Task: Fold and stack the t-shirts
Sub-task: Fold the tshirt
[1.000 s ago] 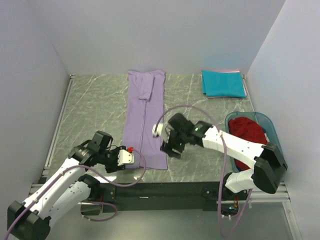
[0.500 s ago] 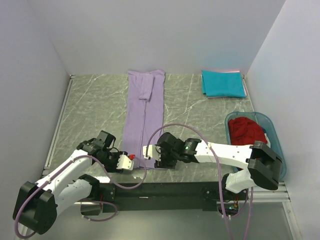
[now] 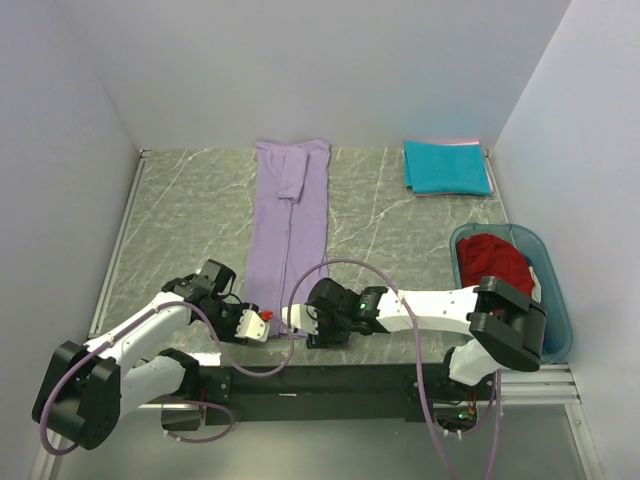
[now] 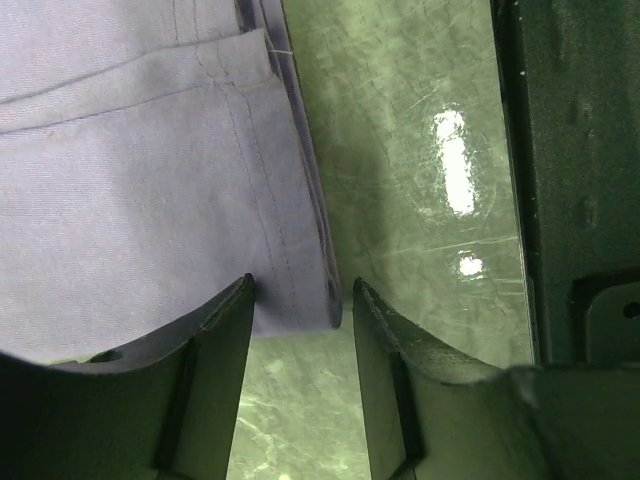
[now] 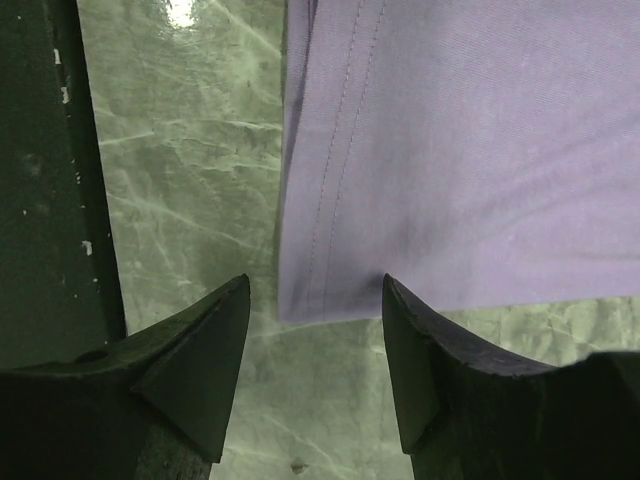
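Lavender t-shirt (image 3: 290, 235): long strip, running bottom-to-top, mid-frame.
Bottom hem corners: left gripper (image 4: 300, 283) and right gripper (image 5: 316, 280) straddle them, jaws spread.
Sides: table (image 3: 190, 220) showing.

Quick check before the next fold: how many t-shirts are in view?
3. The lavender t-shirt lies lengthwise mid-table, the teal t-shirt sits folded at the far right, the dark red t-shirt is bunched in the bin. More may hide under the red one.
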You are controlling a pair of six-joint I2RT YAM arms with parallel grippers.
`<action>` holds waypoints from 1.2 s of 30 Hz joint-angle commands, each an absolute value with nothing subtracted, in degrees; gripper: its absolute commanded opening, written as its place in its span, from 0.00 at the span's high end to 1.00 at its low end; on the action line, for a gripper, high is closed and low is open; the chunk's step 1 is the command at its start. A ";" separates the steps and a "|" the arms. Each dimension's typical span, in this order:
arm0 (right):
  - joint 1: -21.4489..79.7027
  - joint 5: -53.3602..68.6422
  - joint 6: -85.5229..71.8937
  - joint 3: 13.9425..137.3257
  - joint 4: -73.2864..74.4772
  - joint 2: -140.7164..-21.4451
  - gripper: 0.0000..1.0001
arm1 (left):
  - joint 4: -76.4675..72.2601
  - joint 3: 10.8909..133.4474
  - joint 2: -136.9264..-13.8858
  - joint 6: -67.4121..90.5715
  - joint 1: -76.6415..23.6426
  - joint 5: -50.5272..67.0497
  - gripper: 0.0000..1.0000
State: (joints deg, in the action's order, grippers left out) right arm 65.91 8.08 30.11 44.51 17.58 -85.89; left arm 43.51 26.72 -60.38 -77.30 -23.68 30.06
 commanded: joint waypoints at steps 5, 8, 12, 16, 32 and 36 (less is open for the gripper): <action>66.62 7.21 31.38 44.56 16.96 -88.50 0.36 | 42.45 25.93 -61.43 -81.12 -23.47 29.62 0.54; 66.97 5.72 31.12 45.08 17.66 -90.78 0.43 | 42.71 26.19 -62.14 -81.47 -23.47 29.44 0.62; 67.50 3.78 29.97 46.84 18.11 -94.03 0.67 | 42.89 26.63 -62.93 -81.39 -23.47 28.74 0.75; 67.59 2.90 28.66 47.20 19.15 -94.13 1.00 | 44.55 26.37 -61.79 -82.79 -23.47 28.56 0.94; 66.45 10.72 25.13 49.21 28.47 -73.84 1.00 | 60.47 39.36 -48.78 -77.38 -23.47 38.14 1.00; 61.62 11.42 28.38 52.29 30.05 -73.91 1.00 | 57.49 45.08 -52.46 -70.59 -21.37 38.40 0.99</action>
